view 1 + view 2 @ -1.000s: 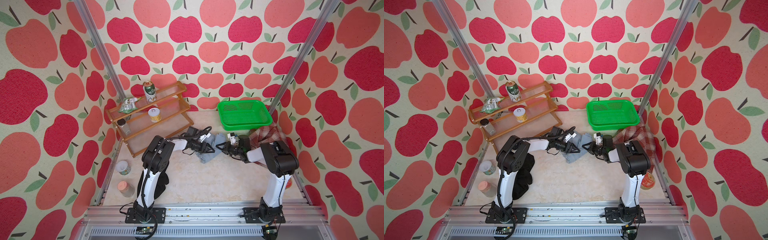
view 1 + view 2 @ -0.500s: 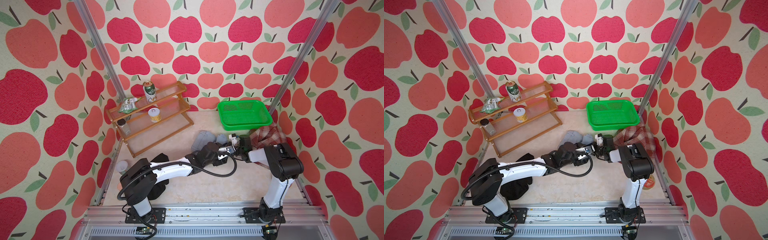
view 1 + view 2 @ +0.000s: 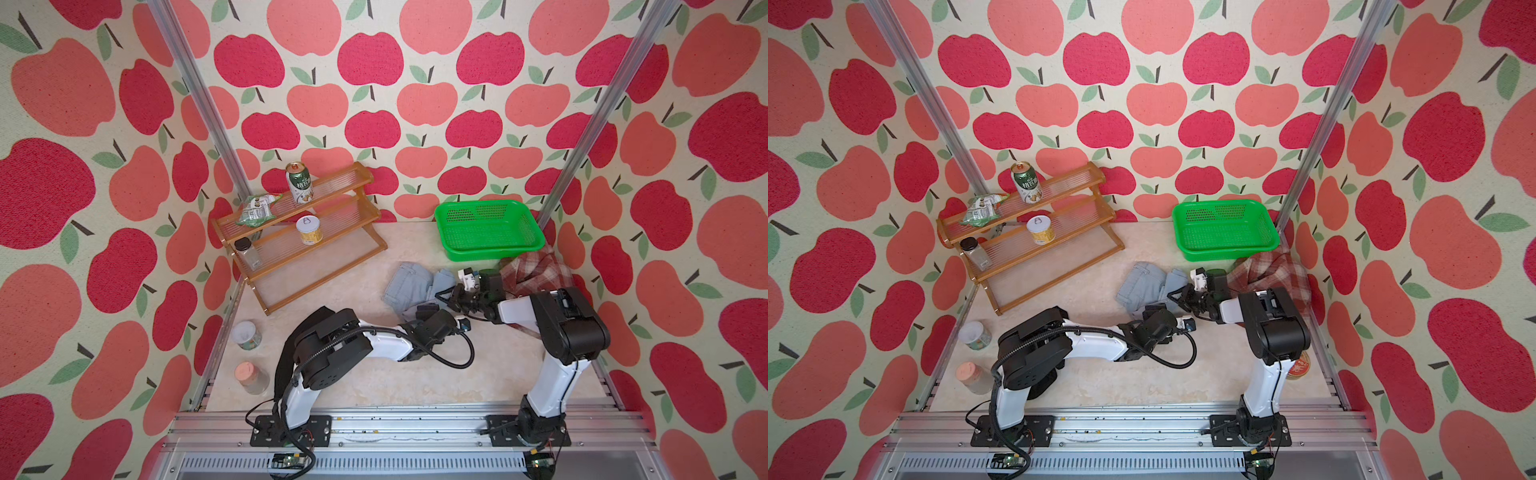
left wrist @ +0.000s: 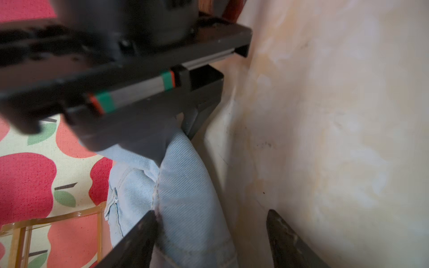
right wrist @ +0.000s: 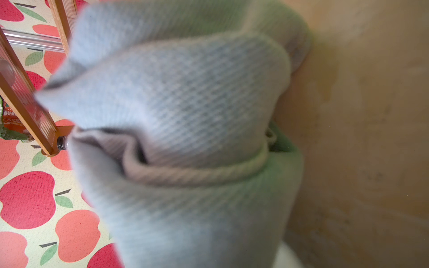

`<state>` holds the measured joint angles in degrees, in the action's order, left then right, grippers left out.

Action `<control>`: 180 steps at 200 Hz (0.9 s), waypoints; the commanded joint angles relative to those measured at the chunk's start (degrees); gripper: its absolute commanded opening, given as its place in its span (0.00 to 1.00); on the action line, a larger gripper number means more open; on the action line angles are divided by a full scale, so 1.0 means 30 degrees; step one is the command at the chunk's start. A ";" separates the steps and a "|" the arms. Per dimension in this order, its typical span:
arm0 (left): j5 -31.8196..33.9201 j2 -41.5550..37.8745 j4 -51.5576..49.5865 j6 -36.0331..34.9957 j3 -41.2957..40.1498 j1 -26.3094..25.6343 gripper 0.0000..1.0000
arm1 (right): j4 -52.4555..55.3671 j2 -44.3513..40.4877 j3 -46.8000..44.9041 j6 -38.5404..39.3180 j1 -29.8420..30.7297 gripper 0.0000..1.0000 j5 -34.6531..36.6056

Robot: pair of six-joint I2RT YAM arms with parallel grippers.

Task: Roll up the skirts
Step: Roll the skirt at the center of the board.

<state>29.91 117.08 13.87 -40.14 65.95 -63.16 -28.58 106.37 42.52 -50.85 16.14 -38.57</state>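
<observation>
1. Just in front of the green basket (image 3: 489,249), the denim skirt (image 3: 409,286) lies soft, bulky, half-rolled.
2. Right gripper (image 3: 448,296) pinches its thick edge.
3. Left gripper (image 4: 210,234) stands open, one finger (image 4: 137,241) touching cloth; its best hold looks like the firm rolled hem.

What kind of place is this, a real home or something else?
Most likely a robot test booth, not a home. Apple-print panels held by aluminium posts wall in a small tabletop. Two robot arms are bolted to a metal rail at its front edge.
</observation>
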 commanded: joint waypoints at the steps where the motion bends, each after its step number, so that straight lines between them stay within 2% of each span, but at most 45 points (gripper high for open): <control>1: 0.2635 0.1318 -0.2639 0.1030 0.1127 0.0161 0.74 | 0.1420 -0.0479 0.0136 0.0426 -0.0306 0.00 -0.0317; 21: 0.3440 0.2518 -0.3917 0.1271 0.2012 0.0298 0.68 | 0.1856 -0.0745 0.0206 0.0622 -0.0493 0.00 -0.0430; 37: 0.3587 0.3298 -0.4915 0.1508 0.2688 0.0413 0.57 | 0.2263 -0.0936 0.0238 0.0810 -0.0618 0.00 -0.0529; 51: 0.3176 0.3760 -0.6932 0.2491 0.3670 0.0663 0.38 | 0.2587 -0.1098 0.0298 0.1000 -0.0722 0.00 -0.0610; 55: 0.3026 0.3826 -0.7391 0.2801 0.3899 0.0711 0.30 | 0.2706 -0.1129 0.0326 0.1061 -0.0763 0.00 -0.0602; 66: 0.2703 0.3796 -0.7857 0.3225 0.4149 0.0833 0.00 | 0.2893 -0.1184 0.0306 0.1180 -0.0862 0.00 -0.0669; 81: 0.2049 0.3429 -0.7581 0.3229 0.3913 0.0839 0.00 | 0.2972 -0.1254 0.0298 0.1272 -0.1020 0.00 -0.0748; 93: 0.0942 0.3036 -0.8053 0.3798 0.3965 0.0949 0.00 | 0.2966 -0.1364 0.0269 0.1277 -0.1201 0.06 -0.0909; 101: -0.0157 0.2715 -0.8396 0.4342 0.4002 0.1118 0.00 | 0.2985 -0.1480 0.0269 0.1289 -0.1359 0.15 -0.0994; 122: -0.3592 0.1698 -0.9042 0.6164 0.3876 0.1939 0.00 | 0.3308 -0.2170 0.0091 0.1464 -0.1887 0.45 -0.1063; 142: -0.7155 0.0620 -0.8749 0.7579 0.3291 0.2913 0.00 | 0.3590 -0.3114 -0.0350 0.1791 -0.2640 0.61 -0.1002; 180: -1.4241 -0.0452 -0.6743 0.9582 0.2197 0.4638 0.00 | 0.3167 -0.4582 -0.1398 0.1979 -0.3612 0.70 -0.1461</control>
<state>5.58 116.55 -4.34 -19.40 75.31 -52.16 -19.62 95.53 40.99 -46.52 6.20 -41.08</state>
